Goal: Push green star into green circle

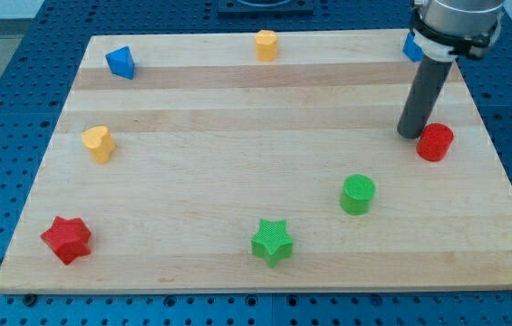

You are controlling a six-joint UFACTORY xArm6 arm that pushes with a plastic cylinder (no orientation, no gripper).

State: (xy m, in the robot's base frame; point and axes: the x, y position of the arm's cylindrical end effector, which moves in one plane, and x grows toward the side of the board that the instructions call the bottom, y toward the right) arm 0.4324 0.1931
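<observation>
The green star [272, 242] lies near the view's bottom, at the middle of the wooden board [237, 181]. The green circle [358, 195] stands up and to the right of the star, about a block's width of bare wood between them. My tip [411, 134] rests on the board at the view's upper right, just left of the red circle [435, 143]. It is well above and to the right of the green circle and far from the green star.
A red star [66, 239] sits at the bottom left. A yellow heart [98, 144] is at the left. A blue triangle [120, 62] is at the top left. A yellow block [266, 44] is at the top middle. A blue block [411, 47] is partly hidden behind the arm.
</observation>
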